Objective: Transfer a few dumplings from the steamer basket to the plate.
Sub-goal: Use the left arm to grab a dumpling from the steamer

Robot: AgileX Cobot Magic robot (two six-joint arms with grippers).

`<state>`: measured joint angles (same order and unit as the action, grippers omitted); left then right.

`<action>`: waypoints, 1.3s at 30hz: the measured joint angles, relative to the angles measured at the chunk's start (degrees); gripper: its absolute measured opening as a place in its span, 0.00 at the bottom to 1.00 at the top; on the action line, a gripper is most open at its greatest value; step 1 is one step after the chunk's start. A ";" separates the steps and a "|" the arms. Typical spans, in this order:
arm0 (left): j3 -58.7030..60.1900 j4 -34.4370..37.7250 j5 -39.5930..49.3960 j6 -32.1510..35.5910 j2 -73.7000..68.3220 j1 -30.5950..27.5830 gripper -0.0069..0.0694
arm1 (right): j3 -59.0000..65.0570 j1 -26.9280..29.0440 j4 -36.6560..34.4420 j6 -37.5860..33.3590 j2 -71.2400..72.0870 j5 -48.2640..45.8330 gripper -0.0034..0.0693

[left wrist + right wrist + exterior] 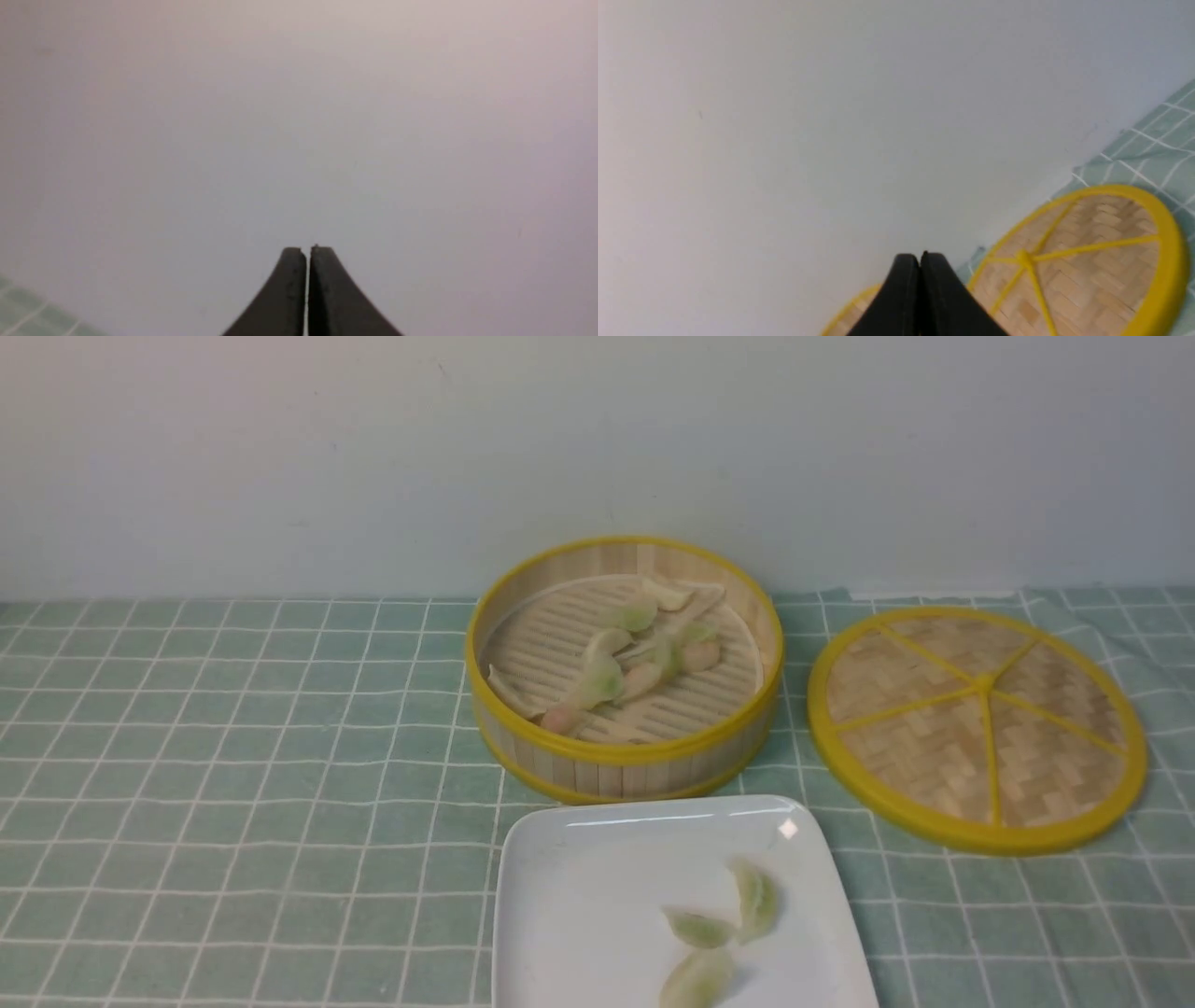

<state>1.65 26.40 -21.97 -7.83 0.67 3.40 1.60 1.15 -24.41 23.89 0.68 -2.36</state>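
Green checked cloth (233,756) is spread over the tabletop, which is backed by a plain pale wall (373,448). A woven bamboo lid (976,728) with yellow spokes is laid flat on the right, just apart from the steamer basket (624,761) at the middle. The plate (579,896) is set in front of the basket, almost touching it. Several dumplings (607,677) are heaped on the basket's slatted floor, and three pale green dumplings (700,929) are lying on the plate's right half. The left jaws and the right jaws are each seen pressed closed, with nothing gripped.
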 joint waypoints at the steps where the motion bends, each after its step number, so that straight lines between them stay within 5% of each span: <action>1: -0.35 0.50 -2.68 -0.53 0.00 0.00 0.08 | 0.00 0.00 -1.07 0.11 0.00 1.00 0.03; 4: -5.37 0.63 -3.52 -2.13 -0.31 0.00 0.08 | 0.00 0.00 -2.72 0.11 0.00 2.87 0.03; 8: -16.45 -4.20 6.07 -2.54 -4.70 0.00 0.08 | -0.37 0.00 -3.03 -0.54 0.00 2.75 0.03; 9: -24.37 -8.17 18.82 -2.71 -9.84 0.00 0.08 | -3.61 -0.14 -1.08 -2.20 0.00 -2.08 0.03; 10: -25.26 -8.61 18.82 -2.71 -10.54 0.00 0.08 | -3.61 -0.17 -1.08 -2.20 0.00 -2.84 0.03; 11: -33.23 -11.57 32.46 -2.61 -17.45 0.00 0.08 | -9.49 -0.56 1.78 -4.83 -1.19 -10.92 0.03; 18: -54.21 -14.38 70.84 8.23 -48.91 0.00 0.08 | -34.58 -1.66 5.81 -20.00 -22.18 -41.44 0.03; 26: -62.94 -9.93 75.53 18.17 -75.02 1.13 0.08 | -47.65 -1.66 5.98 -37.62 -42.30 -67.04 0.03; 39: -96.78 -8.88 84.11 22.37 -106.65 17.91 0.08 | -47.71 -1.66 4.74 -40.89 -44.64 -69.51 0.03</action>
<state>-95.13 17.52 62.14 14.54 -105.98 21.31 -46.11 -0.51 -19.67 -17.00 -43.96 -71.87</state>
